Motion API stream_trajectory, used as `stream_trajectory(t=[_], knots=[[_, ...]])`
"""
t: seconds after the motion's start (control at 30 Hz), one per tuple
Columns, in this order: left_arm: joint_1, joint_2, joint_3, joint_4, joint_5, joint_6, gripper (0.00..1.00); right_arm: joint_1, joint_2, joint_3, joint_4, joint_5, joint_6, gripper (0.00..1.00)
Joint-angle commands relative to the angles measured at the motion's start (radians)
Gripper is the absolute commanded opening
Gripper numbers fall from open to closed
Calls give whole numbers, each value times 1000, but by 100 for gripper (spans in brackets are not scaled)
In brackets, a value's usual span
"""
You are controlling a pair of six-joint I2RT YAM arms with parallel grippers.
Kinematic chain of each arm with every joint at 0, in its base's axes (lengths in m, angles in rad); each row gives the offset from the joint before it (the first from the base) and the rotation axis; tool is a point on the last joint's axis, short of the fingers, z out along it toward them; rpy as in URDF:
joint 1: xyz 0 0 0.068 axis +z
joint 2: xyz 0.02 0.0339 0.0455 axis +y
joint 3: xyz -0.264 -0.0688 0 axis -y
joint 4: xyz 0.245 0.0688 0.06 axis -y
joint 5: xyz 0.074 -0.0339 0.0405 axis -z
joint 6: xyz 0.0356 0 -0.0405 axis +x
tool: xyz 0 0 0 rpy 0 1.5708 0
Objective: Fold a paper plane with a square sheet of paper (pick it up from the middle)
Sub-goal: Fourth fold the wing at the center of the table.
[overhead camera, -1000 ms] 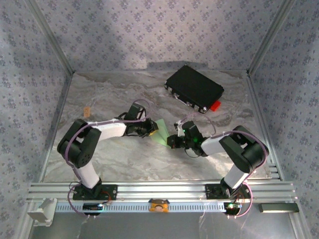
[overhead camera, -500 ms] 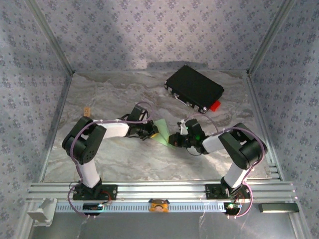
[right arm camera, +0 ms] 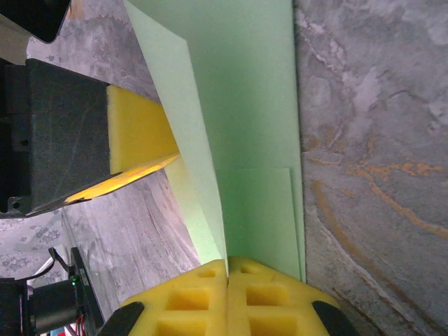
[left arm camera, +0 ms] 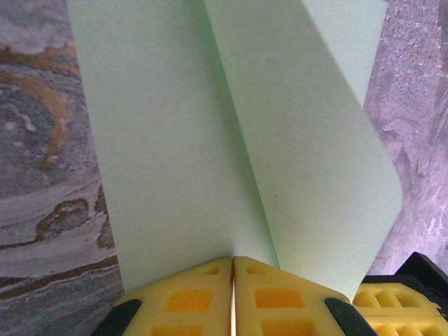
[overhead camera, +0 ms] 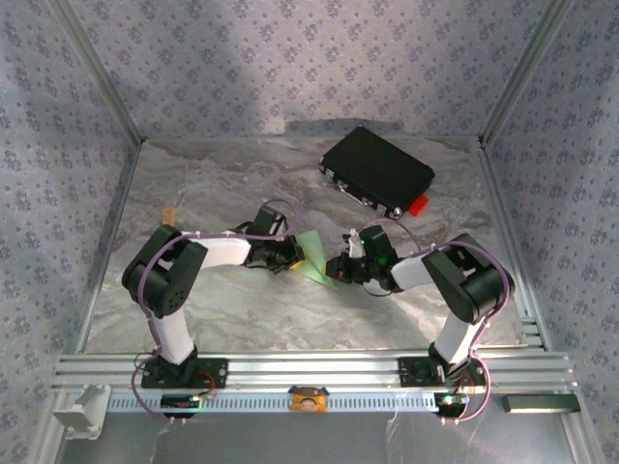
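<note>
Paper sheet held at both ends: left gripper clenched on one end, right gripper clenched on the opposite (a flap stands up).

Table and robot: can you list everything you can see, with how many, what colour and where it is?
sheet of paper: one, pale green, creased, lying between the two grippers at mid-table
case: one, black, rectangular, far right part of the table
tab: one, red, at the case's near right corner
small block: one, tan, left part of the table
table: one, grey marbled
left gripper: one, yellow fingers, shut on the sheet of paper
right gripper: one, yellow fingers, shut on the sheet of paper
</note>
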Motion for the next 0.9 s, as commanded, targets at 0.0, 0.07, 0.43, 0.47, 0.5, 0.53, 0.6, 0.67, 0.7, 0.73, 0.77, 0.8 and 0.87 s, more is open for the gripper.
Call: stream_trajectory(t=[0.0,0.07,0.43,0.47,0.5,0.53,0.6,0.67,0.7,0.73,0.77,0.8,0.87], knots=[[4,17,1,-39,-22,27,9,-9,21,13,-19,-32,29,2],[5,22,0,-39,-21,27,9,-12,27,6,3,-35,41,2],[4,24,3,-49,-28,34,9,-33,30,-8,36,-51,71,2],[5,24,4,-51,-28,36,9,-33,32,-7,34,-51,73,2],[5,24,8,-54,-29,38,9,-34,40,-6,34,-54,75,2],[5,22,10,-57,-30,40,9,-35,47,-5,31,-57,80,2],[5,19,9,-56,-30,41,9,-36,63,-3,32,-58,87,2],[4,8,8,-47,-27,46,9,-39,78,1,27,-63,91,2],[5,1,10,-47,-27,48,10,-40,84,4,21,-67,92,2],[4,-10,14,-48,-26,55,10,-41,89,3,27,-69,96,1],[5,-21,19,-49,-26,63,10,-42,92,3,29,-71,100,1],[4,-33,21,-49,-25,65,11,-45,94,3,29,-74,103,1],[5,-60,26,-46,-29,72,12,-47,92,4,34,-80,106,1]])
